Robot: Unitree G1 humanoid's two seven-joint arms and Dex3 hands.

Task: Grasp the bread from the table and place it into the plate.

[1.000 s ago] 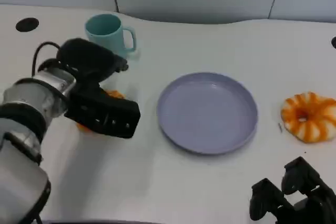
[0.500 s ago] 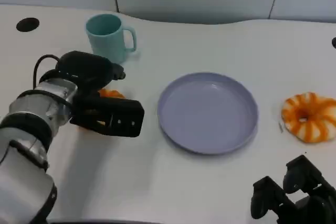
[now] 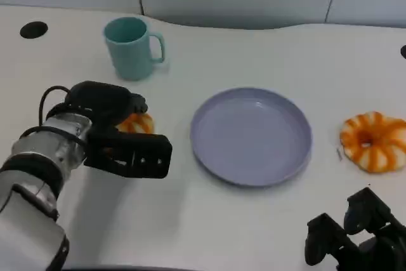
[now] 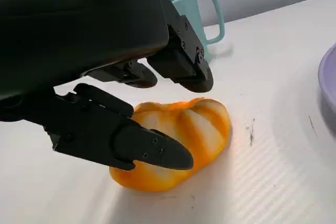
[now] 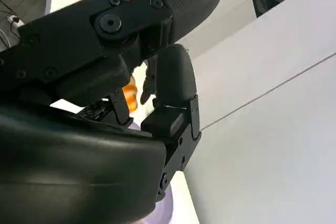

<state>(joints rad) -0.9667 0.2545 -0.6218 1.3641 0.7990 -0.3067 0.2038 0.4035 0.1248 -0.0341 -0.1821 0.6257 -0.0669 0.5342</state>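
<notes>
An orange bread roll (image 3: 137, 123) with pale stripes lies on the white table, left of the lavender plate (image 3: 254, 136). My left hand (image 3: 120, 139) hangs over it and hides most of it. In the left wrist view the roll (image 4: 178, 140) rests on the table, with the thumb in front of it and the other fingers (image 4: 178, 66) spread just above it. The left hand (image 4: 105, 51) has no clear grip on the roll. Nothing lies in the plate. My right hand (image 3: 358, 236) sits at the table's near right edge, holding nothing, its fingers (image 5: 173, 93) loosely bent.
A teal mug (image 3: 130, 47) stands behind the left hand, close to the roll (image 4: 202, 11). An orange-and-white ring-shaped bread (image 3: 374, 142) lies right of the plate. A dark hole (image 3: 33, 30) marks the table's far left. The plate's edge (image 4: 329, 85) lies right of the roll.
My left hand has drawn back toward me and sunk lower over the roll, so more of the roll now shows at the hand's far side. The right hand has stayed put.
</notes>
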